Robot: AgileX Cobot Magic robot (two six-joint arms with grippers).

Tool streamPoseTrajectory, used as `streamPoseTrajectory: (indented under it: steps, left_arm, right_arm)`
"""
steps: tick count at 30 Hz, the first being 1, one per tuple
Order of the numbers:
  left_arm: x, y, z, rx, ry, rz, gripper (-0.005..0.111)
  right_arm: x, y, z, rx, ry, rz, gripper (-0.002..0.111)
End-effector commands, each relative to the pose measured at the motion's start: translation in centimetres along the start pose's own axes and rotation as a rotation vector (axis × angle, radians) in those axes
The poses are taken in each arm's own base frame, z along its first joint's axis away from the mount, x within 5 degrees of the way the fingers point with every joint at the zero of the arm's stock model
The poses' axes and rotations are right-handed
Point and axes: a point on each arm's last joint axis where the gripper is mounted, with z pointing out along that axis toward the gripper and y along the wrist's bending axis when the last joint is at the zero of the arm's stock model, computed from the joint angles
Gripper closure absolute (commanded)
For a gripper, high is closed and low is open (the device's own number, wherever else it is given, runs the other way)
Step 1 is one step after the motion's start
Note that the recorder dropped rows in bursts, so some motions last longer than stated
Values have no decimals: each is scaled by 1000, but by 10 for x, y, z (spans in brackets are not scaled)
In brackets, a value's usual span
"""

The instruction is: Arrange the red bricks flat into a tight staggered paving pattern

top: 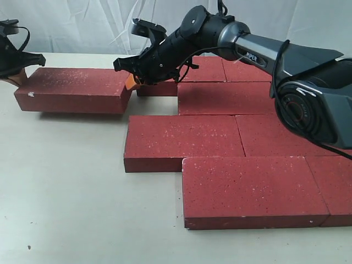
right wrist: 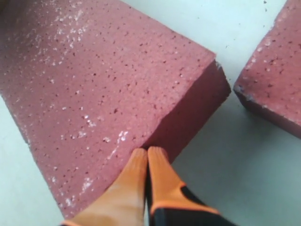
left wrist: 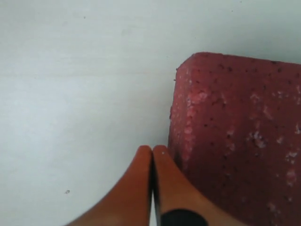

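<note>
One loose red brick [top: 74,88] is up off the table at the left, apart from the others. My left gripper [top: 16,78] is shut, its orange fingertips [left wrist: 162,155] at the corner of that brick's [left wrist: 244,132] left end. Reaching across the middle, my right gripper [top: 131,81] is also shut, with its tips [right wrist: 147,151] against the top edge of the brick's [right wrist: 94,84] right end. The two grippers together hold the brick between them. Several more red bricks [top: 181,140] lie flat in staggered rows to the right.
The laid rows run from a back brick [top: 209,69] to the front brick [top: 253,190]. A neighbouring brick's corner [right wrist: 277,84] lies a short gap from the loose brick's right end. The right arm [top: 258,52] spans above the back rows. White table [top: 60,187] fills the left front.
</note>
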Motion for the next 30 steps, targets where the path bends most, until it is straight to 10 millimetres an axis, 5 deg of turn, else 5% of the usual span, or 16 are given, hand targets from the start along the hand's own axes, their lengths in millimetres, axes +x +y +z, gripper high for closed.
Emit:
streamPoseTrajectory:
  steps: [1, 25, 30]
  left_arm:
    - [2, -7, -2, 7, 9, -4, 107]
    - [4, 6, -3, -128, 37, 54, 107]
    - [4, 13, -4, -209, 42, 28, 107]
  right_arm:
    - [-2, 7, -1, -15, -12, -15, 109]
    - [12, -12, 11, 95, 76, 19, 109]
    - [5, -13, -6, 92, 82, 66, 109]
